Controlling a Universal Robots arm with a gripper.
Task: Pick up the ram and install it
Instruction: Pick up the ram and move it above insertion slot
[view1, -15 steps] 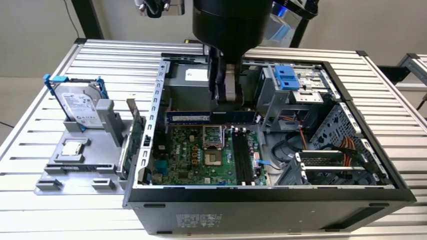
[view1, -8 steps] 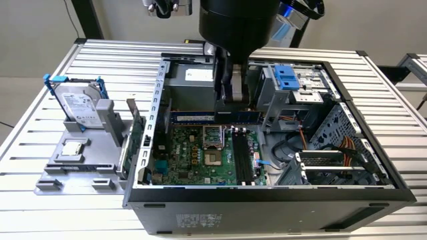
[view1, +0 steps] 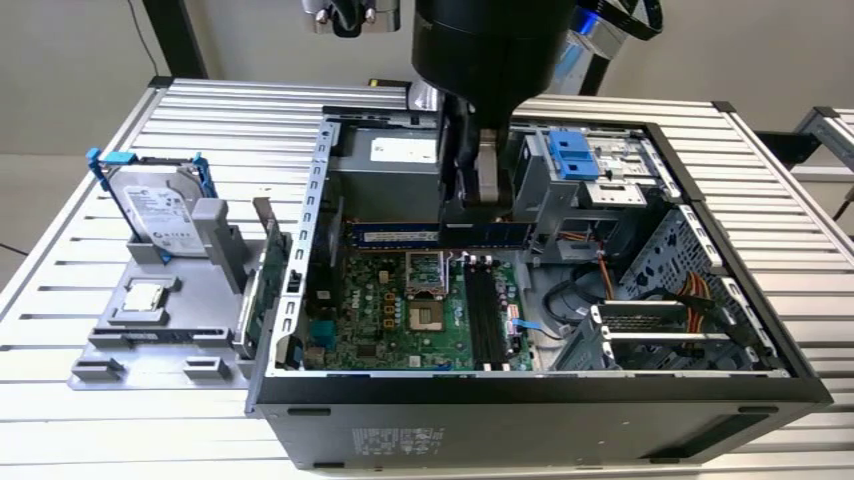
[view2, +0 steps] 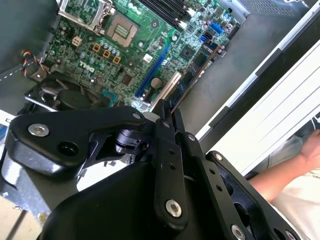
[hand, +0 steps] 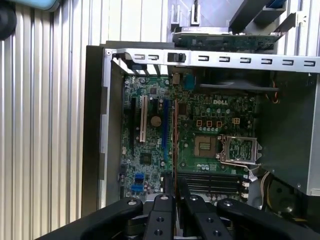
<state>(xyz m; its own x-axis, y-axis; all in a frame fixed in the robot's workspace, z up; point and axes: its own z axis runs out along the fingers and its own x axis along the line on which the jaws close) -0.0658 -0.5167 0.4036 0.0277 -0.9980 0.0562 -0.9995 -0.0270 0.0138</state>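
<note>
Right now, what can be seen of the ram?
The ram, a long, thin blue circuit-board stick with a pale label, hangs level and on edge above the green motherboard inside the open grey computer case, seated in no slot. The black hand grips it from above; the first wrist view shows it edge-on, the second at a slant.

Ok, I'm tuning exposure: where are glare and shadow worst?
Exterior view: the table glares white along its near slats. Second wrist view: its slats blow out, the gripper near-black in front. First wrist view: the motherboard is evenly lit.
</note>
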